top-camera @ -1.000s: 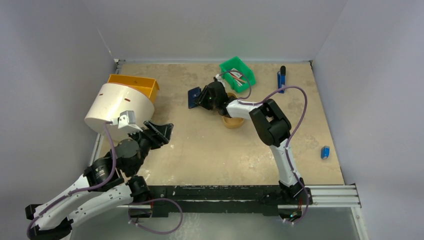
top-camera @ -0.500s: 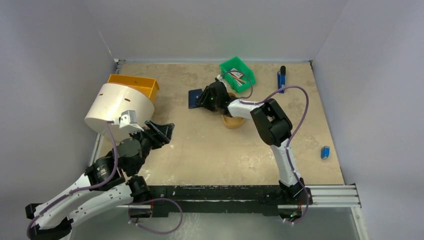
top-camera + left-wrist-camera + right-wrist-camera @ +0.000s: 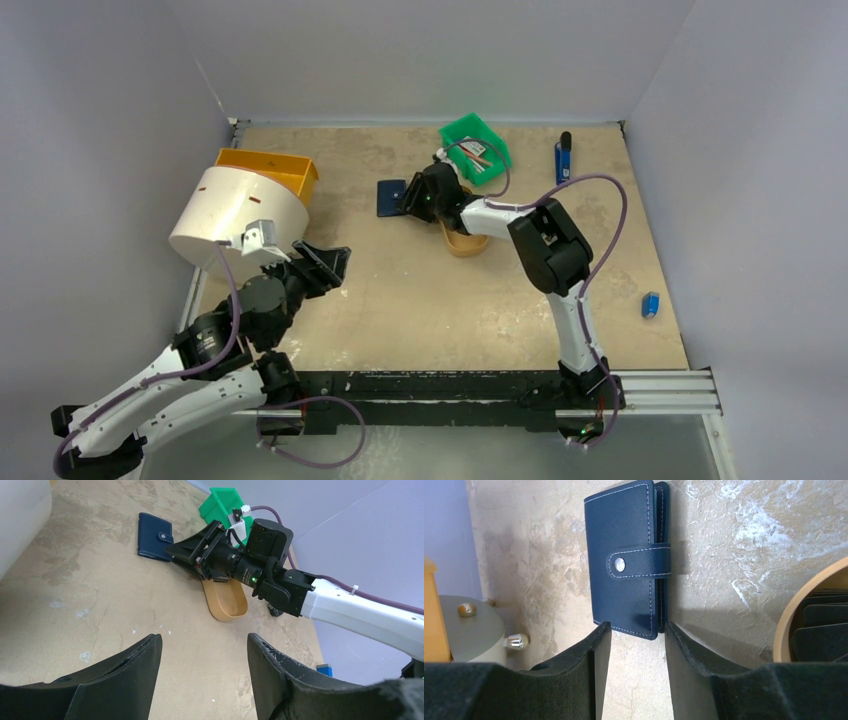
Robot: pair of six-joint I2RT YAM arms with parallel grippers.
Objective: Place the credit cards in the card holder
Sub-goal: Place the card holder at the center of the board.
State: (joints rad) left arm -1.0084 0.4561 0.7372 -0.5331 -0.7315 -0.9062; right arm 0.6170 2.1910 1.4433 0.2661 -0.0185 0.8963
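Now, with the right gripper low at the far middle of the table, jaws partly apart and clamped on nothing. Just ahead of its fingertips, the card holder: navy, folded shut, snap tab fastened, flat on the bare surface, its near end right at the mouth of the gap. Cannot tell whether either finger touches it. Seen from above, the same holder just left of that gripper, short of the back wall. To the gripper's right and partly under its wrist, a tan oval tray holding dark cards, apart from the holder. Behind the tray, near the back wall, a green bin. Over at the near left, the left gripper above the table, jaws spread wide with nothing between them, pointed toward the holder but well apart from it. Beside that arm, a white drum with an orange bin behind it. Along the right side, a blue pen far back and a small blue object nearer the front edge.
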